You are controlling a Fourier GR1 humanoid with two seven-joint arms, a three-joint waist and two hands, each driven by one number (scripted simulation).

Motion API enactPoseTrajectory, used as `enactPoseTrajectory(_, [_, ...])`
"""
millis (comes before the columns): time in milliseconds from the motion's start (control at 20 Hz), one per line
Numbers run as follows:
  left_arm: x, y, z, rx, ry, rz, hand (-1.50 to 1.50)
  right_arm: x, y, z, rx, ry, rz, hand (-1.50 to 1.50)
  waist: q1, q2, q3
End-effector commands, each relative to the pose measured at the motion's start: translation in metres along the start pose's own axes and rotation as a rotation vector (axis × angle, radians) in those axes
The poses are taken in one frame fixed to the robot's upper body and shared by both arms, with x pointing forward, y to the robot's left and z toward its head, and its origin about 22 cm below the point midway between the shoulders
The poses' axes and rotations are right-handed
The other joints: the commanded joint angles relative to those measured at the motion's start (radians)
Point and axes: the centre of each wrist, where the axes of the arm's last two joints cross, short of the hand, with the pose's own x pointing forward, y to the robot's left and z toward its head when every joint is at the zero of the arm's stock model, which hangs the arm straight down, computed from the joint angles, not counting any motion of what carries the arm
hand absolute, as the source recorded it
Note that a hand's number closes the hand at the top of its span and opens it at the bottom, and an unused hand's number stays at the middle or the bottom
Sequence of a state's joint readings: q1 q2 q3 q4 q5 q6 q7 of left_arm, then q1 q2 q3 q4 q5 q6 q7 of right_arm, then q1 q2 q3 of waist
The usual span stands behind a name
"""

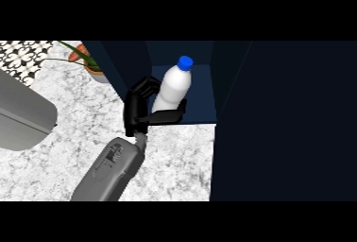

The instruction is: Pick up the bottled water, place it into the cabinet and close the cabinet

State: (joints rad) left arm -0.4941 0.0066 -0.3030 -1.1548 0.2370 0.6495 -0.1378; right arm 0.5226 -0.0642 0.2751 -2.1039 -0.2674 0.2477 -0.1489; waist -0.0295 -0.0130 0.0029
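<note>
Head view shows the left hand point(134, 112) with fingers and thumb curled around the lower part of the bottled water point(174, 81). The bottle leans, blue cap uppermost, in the opening of the dark cabinet point(202, 99).

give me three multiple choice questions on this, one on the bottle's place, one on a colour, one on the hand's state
1. Where is the bottled water?
a) on a plate
b) in a drawer
c) inside the open cabinet

2. What colour is the bottle's cap?
a) blue
b) red
c) green

3. What is the left hand doing?
a) lying flat and open
b) curled round the bottle
c) shut on nothing

Answers: 1 c, dark blue cabinet walls stand around the bottle; 2 a, the cap is bright blue; 3 b, its fingers wrap the bottle's lower part.
</note>
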Motion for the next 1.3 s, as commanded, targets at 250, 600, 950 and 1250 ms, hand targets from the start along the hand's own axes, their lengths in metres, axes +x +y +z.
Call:
enactPoseTrajectory(250, [0.039, -0.006, -0.061, -0.041, -0.065, -0.142, 1.50, -0.008, 0.003, 0.007, 0.030, 0.014, -0.013, -1.50, -0.065, 0.032, -0.003])
enactPoseTrajectory(600, [0.013, -0.010, -0.081, -0.020, -0.091, -0.316, 1.50, 0.000, 0.000, 0.002, 0.025, 0.007, -0.005, -1.50, -0.058, 0.039, -0.004])
enactPoseTrajectory(950, [0.001, -0.007, -0.097, 0.043, -0.117, -0.479, 1.50, -0.013, 0.003, 0.004, 0.029, 0.009, -0.014, -1.50, -0.058, 0.042, -0.004])
enactPoseTrajectory(1250, [-0.002, 0.006, -0.105, 0.076, -0.091, -0.492, -1.50, -0.009, -0.008, 0.007, 0.017, 0.004, -0.009, -1.50, -0.047, 0.040, -0.004])
